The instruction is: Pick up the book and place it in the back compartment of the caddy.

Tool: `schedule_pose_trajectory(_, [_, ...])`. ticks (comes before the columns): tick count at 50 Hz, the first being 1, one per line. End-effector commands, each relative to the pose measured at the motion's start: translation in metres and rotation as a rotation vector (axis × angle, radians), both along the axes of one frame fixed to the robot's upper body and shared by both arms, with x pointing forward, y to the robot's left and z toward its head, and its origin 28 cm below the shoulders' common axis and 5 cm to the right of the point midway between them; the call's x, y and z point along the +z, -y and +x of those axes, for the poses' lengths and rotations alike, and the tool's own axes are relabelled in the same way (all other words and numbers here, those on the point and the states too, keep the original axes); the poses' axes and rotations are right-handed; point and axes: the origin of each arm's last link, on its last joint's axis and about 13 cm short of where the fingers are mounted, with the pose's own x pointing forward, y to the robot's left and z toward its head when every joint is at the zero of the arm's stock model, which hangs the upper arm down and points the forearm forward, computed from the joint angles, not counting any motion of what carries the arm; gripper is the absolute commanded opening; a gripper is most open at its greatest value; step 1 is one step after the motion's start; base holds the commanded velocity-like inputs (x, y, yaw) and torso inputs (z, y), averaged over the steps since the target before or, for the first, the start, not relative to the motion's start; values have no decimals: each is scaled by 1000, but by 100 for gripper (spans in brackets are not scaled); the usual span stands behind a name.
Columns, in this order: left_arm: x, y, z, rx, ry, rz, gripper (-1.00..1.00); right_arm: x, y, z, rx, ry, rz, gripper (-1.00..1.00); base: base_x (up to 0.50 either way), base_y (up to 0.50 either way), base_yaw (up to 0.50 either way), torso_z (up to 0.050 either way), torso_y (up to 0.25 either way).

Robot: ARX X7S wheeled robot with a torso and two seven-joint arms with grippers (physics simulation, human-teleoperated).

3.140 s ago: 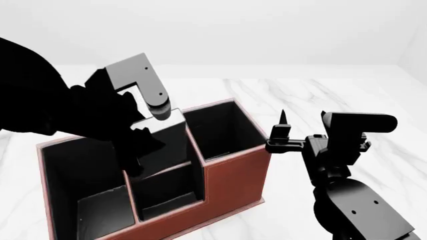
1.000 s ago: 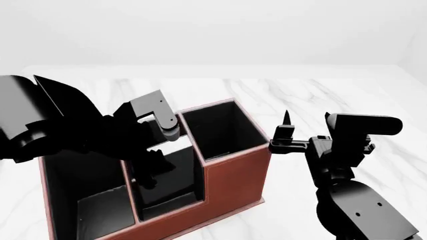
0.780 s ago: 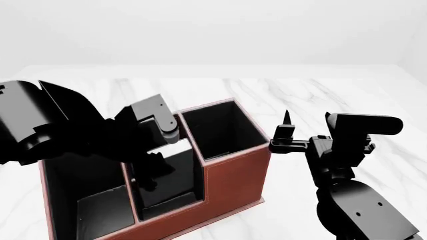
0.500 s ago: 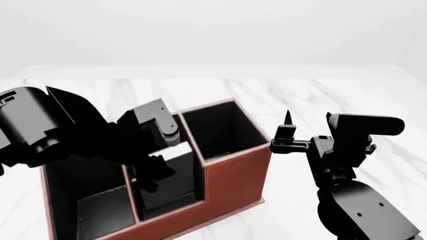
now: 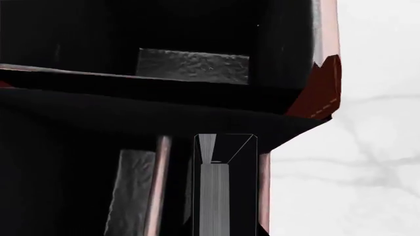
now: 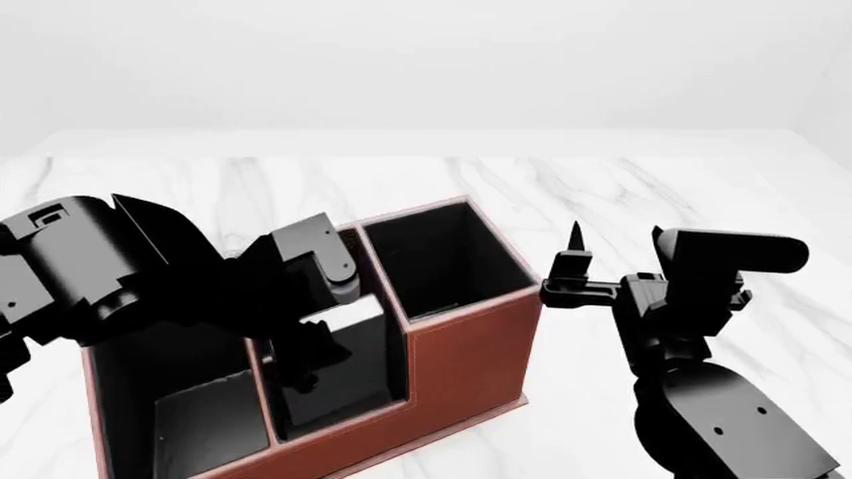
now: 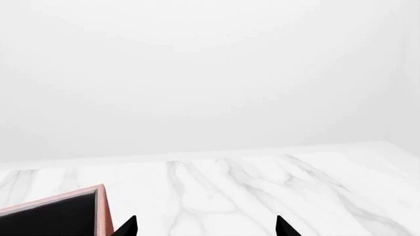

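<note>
A red-brown caddy (image 6: 466,344) stood on a white marble table (image 6: 639,190). The left gripper (image 6: 313,344) reached down into its middle compartment, gripping the black book (image 6: 349,317), whose white page edge showed just above the divider. The placing step appeared under way; next the book would need releasing once seated. Compared with three seconds before, the arm and book had sunk much lower. The right gripper (image 6: 573,261) hovered beside the caddy, fingers apart, holding nothing.
</note>
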Motion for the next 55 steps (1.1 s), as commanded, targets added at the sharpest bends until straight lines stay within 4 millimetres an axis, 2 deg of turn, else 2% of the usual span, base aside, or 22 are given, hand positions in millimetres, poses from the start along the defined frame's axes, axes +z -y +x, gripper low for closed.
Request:
schedule_pose_trajectory(1, [0,0,3,6,10,-22,-100,-1,0,-1,-2,-1,2,100,0,0,0,0,0])
schedule_pose_trajectory(42, [-20,0,9,19,-23,5,-100,-1,2,-1,1,-1,7,100,0,0,0,0,1])
schedule_pose_trajectory(54, [-14,-5,16,29,-35,-4,-100,-1,2,-1,5,-2,8,100,0,0,0,1,1])
schedule_pose_trajectory(55, [-14,-6,17,38,-42,0,100,-1,2,-1,5,-1,8,100,0,0,0,0,0])
